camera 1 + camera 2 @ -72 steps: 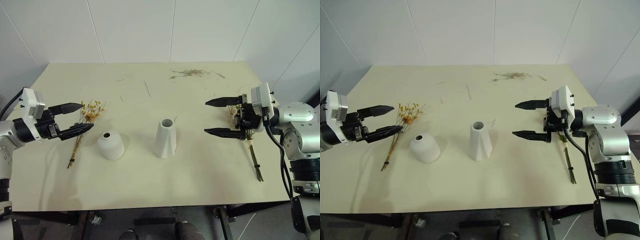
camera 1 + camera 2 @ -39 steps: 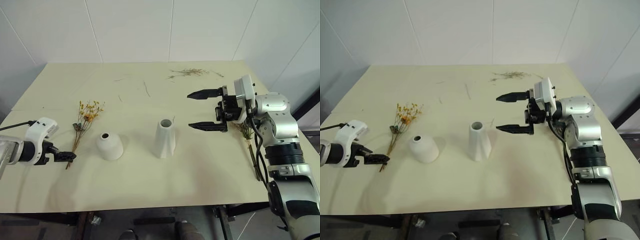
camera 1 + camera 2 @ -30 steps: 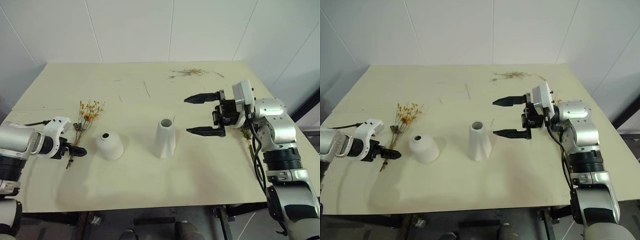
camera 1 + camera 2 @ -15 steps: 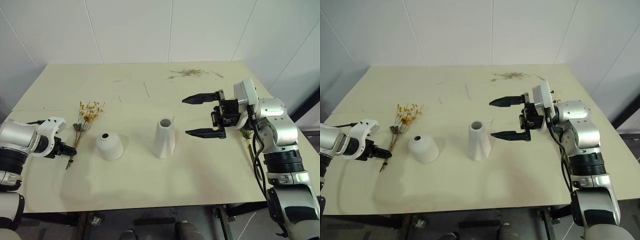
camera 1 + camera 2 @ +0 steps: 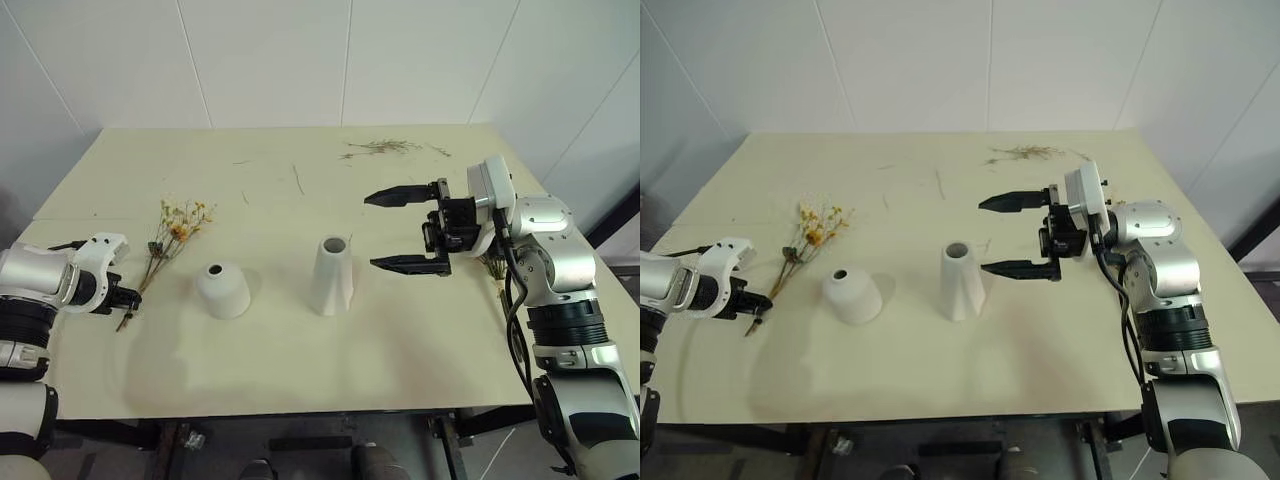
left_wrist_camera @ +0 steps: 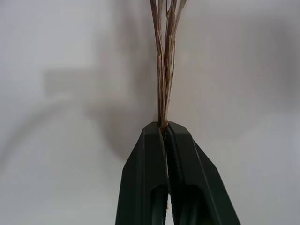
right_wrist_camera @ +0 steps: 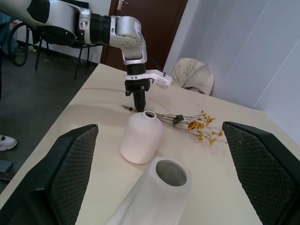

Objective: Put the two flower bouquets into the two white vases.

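Yellow-orange spray [image 5: 170, 236] clamped at stem ends by left gripper [image 5: 124, 298], lying on table [image 5: 300, 350] beside squat vase [image 5: 222, 291]. Right gripper [image 5: 400, 229] held wide apart near tall vase [image 5: 331, 275].

White vases [image 5: 222, 291], yellow-orange blossoms [image 5: 178, 222], black end effector [image 6: 165, 132], cream table [image 5: 300, 370].

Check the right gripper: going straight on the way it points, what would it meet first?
The right gripper, open, points level toward the robot's left, above the table. The tall vase lies that way, but looks slightly lower; it might pass over the rim. Depth is unclear.
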Action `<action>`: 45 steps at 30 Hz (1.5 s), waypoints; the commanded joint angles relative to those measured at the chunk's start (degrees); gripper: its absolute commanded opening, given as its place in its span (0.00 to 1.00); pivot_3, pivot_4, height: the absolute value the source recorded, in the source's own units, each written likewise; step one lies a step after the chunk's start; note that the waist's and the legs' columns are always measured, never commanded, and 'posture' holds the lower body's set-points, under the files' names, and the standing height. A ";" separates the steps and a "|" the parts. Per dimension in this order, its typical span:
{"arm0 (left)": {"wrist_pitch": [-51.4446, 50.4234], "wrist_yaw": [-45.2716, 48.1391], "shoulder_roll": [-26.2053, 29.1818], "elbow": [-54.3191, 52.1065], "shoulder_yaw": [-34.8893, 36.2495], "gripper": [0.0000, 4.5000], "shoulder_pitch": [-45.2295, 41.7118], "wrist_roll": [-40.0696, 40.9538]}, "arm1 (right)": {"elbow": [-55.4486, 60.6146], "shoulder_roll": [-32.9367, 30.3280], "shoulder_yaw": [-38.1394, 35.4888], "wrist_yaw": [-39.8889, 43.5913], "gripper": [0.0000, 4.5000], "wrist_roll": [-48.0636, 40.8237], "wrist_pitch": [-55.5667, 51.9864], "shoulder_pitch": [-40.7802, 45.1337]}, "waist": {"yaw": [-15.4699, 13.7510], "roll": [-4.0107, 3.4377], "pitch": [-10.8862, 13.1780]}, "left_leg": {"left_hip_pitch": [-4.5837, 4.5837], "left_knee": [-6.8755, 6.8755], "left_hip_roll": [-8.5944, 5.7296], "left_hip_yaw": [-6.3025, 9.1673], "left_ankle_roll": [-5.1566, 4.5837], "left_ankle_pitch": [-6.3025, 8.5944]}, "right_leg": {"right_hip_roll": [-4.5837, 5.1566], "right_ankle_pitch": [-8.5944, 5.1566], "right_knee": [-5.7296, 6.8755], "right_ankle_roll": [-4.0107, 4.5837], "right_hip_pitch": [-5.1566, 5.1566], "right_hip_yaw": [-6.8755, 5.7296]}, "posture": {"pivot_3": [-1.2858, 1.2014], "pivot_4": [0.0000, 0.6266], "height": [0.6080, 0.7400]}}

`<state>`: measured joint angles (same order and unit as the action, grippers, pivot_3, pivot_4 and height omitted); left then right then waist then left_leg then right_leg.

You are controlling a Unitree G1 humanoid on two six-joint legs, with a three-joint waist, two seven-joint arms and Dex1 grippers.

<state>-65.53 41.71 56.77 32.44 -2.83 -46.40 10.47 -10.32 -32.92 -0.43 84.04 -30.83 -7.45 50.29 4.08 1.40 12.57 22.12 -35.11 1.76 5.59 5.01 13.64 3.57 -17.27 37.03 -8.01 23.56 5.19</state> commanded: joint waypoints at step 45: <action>40.54 6.42 -27.56 -36.83 28.81 0.01 27.62 37.76 | 3.57 -1.46 -2.52 -6.00 1.00 0.00 0.13 -1.45 | -0.86 0.21 -0.03 | 0.20 -0.01 0.04 -0.07 0.22 0.07 | 0.04 0.14 -0.65 -0.02 -0.05 0.00 | 0.52 0.24 1.00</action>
<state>-26.68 47.37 29.07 -3.66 25.48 -19.22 48.46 -9.03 -33.37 -0.59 78.66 -29.79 -7.37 48.79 3.22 1.61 12.54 22.32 -35.12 1.81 5.52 5.22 13.71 3.61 -17.14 36.38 -8.04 23.51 5.19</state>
